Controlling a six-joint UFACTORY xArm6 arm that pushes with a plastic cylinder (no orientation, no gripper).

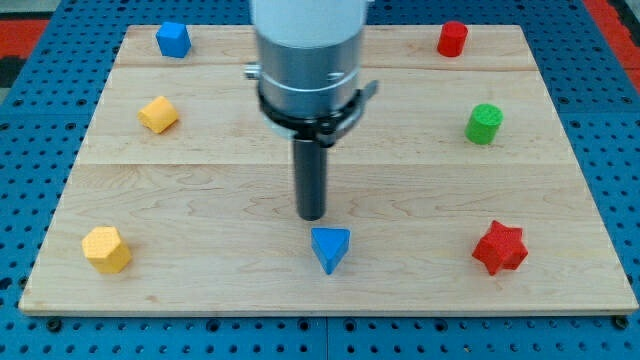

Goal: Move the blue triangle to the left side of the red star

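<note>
Robotics lab or test bench, not a home or shop. Evidence: pale wooden counter (pixel 330 290) made of joined planks, sitting on a blue perforated base (pixel 30 90) with a regular grid of holes, like a mounting plate. A grey cylindrical arm housing (pixel 308 50) hangs over the middle. Small plain-coloured blocks, e.g. a red star (pixel 499 248) and a blue triangle (pixel 330 248), are spread well apart like test pieces.
</note>
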